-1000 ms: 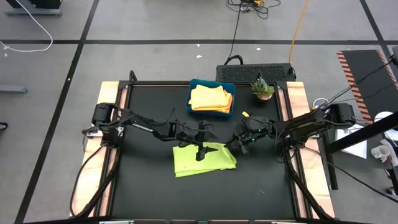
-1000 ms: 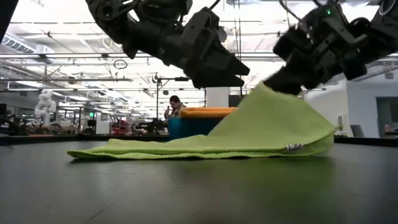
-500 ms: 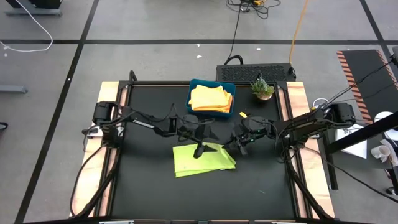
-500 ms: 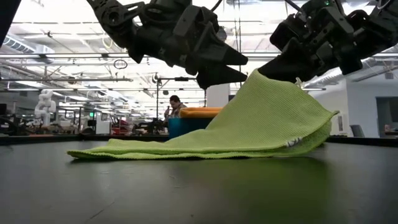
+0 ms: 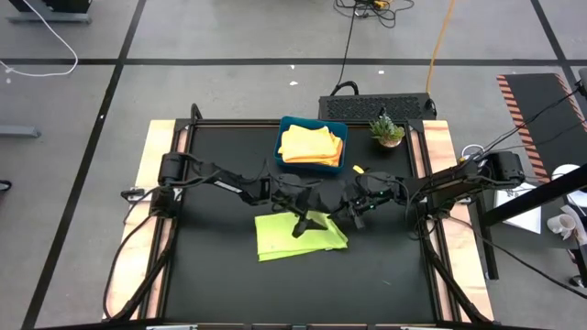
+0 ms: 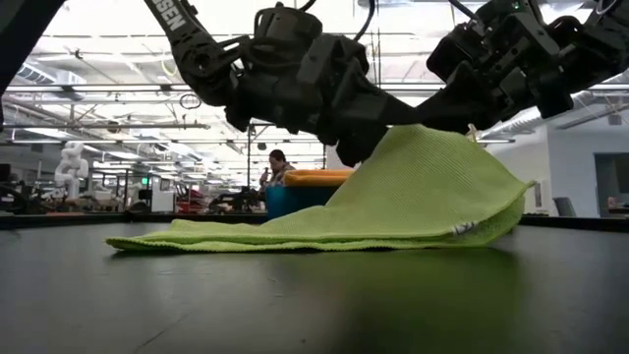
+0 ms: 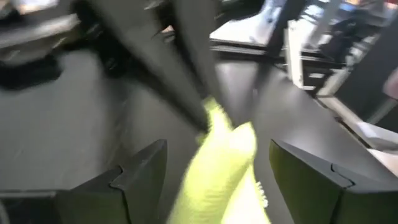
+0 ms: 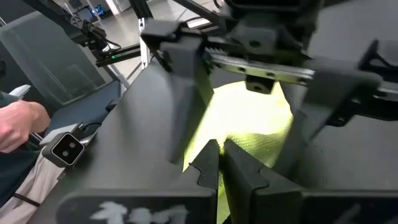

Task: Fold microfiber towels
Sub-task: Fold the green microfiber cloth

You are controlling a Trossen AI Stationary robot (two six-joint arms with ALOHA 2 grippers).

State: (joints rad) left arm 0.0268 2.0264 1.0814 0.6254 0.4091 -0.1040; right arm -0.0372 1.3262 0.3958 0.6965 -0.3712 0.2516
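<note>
A lime green microfiber towel (image 5: 293,236) lies on the black table, its far right corner (image 6: 425,130) lifted into a peak. My right gripper (image 6: 437,113) is shut on that corner. My left gripper (image 7: 217,180) is open and faces it from the table's left. Its two fingers (image 8: 186,112) stand on either side of the raised cloth (image 7: 227,162). I cannot tell whether they touch it. Yellow and orange towels (image 5: 310,144) lie folded in the blue tray. My right gripper pinches the green towel's raised corner (image 8: 239,149) between its two shut fingers. The fingers come from the table's right, slanting slightly down. How many layers they have, I cannot tell. The cloth slopes down from the hold, and the rest of it (image 6: 246,234) lies flat on the table.
The blue tray (image 5: 281,137) stands at the table's far edge, just beyond both grippers. A small potted plant (image 5: 387,130) is at the far right. A person's hand (image 8: 18,124) shows beyond the table's side. Bare black table lies near and left of the towel.
My left gripper has moved toward the table's right and down, tipping its fingers lower, and now straddles the raised corner next to my right gripper. The towel's corner stays lifted while the rest lies flat.
</note>
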